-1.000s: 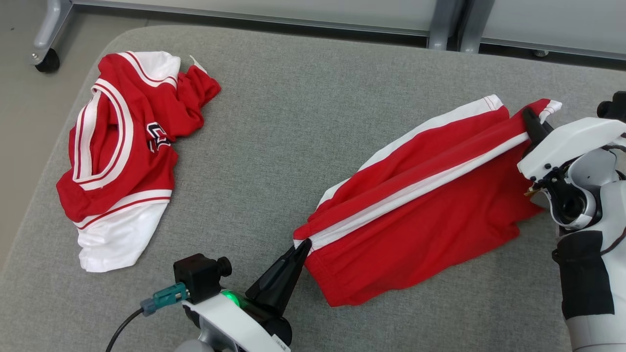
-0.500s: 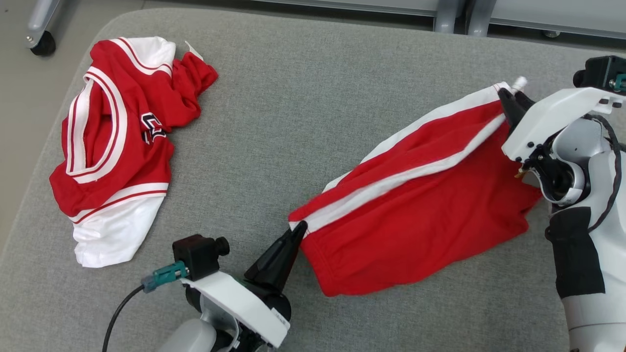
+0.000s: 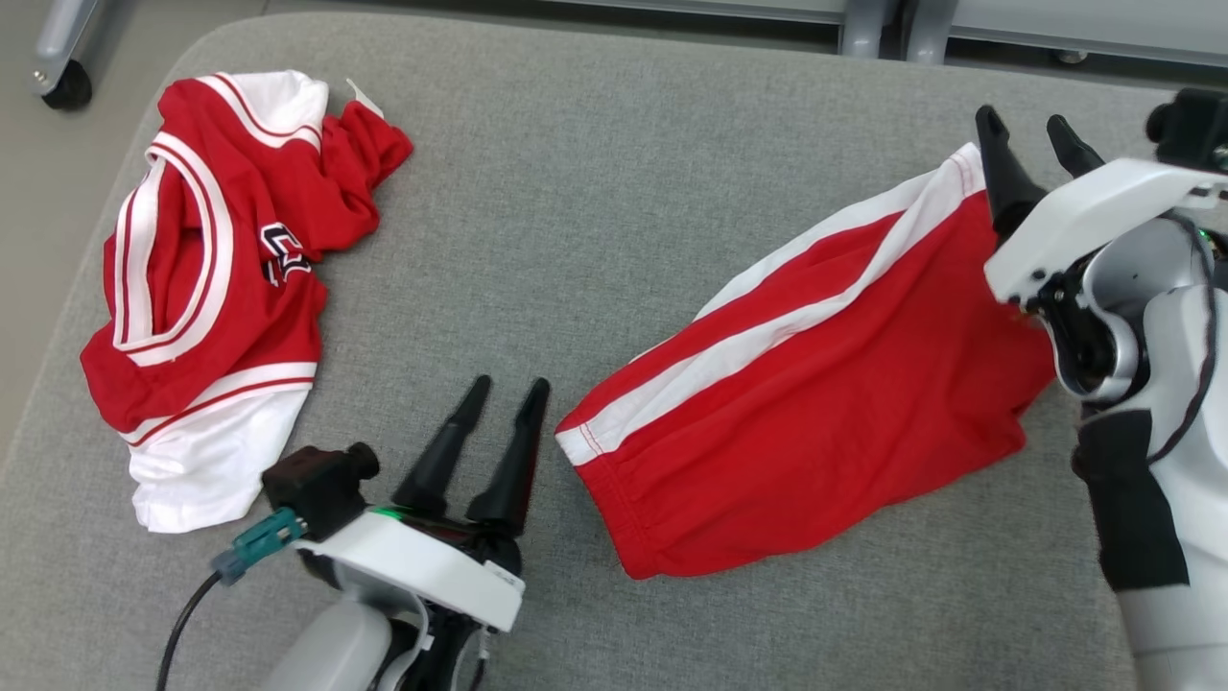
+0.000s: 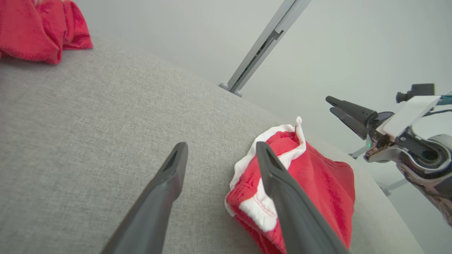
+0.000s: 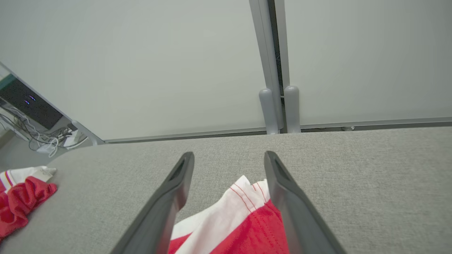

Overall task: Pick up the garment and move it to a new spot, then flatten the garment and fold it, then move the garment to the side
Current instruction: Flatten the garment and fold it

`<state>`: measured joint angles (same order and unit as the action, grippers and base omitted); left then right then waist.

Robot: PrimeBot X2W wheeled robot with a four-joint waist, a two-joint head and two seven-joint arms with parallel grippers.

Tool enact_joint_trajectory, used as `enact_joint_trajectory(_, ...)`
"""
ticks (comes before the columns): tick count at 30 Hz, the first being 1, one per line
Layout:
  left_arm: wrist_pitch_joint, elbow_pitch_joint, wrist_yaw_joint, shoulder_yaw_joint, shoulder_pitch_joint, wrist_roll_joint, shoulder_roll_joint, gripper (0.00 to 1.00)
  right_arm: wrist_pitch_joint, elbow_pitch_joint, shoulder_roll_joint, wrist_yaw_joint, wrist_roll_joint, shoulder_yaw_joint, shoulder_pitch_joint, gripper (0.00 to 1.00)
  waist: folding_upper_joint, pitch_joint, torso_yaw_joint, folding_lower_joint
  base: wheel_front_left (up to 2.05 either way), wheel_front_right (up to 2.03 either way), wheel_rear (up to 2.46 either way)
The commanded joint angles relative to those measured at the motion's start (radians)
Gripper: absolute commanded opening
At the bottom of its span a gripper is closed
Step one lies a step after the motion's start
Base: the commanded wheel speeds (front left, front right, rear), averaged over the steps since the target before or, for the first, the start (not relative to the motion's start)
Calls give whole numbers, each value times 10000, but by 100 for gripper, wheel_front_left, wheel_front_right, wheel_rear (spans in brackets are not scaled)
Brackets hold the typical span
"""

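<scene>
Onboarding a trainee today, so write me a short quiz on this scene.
1. True or false: the left jaws are shut on the red shorts.
2. Where does the crumpled jersey lie relative to the shorts? A) toward the robot's left B) toward the robot's right C) underneath them
3. Fill in: ____ garments lie on the grey table.
Key: 1 false; 2 A; 3 two.

Crumpled red-white jersey [image 3: 211, 278] on grey padded table [image 3: 595, 192], left side; caster wheel [image 3: 69, 92] beyond corner.
</scene>
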<state>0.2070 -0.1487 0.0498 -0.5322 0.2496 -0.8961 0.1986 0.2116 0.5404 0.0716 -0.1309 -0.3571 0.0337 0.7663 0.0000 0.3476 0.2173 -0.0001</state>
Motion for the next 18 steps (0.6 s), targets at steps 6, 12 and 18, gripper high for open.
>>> enact_joint_trajectory(6, 585, 814, -524, 1064, -783, 1966, 106, 100, 106, -53, 1615, 3, 1821, -2136, -906, 100, 0, -333, -162, 1, 0, 0, 0)
enact_joint_trajectory(12, 574, 1404, -215, 2023, -1733, 3249, -499, 100, 875, 148, 2159, 3, 2154, -2581, -1039, 100, 0, -262, -19, 1, 0, 0, 0)
enact_joint_trajectory(18, 570, 1576, 314, 2600, -2059, 4072, -1128, 100, 1547, 559, 2322, 3, 2737, -2236, -805, 100, 0, 84, 376, 1, 0, 0, 0)
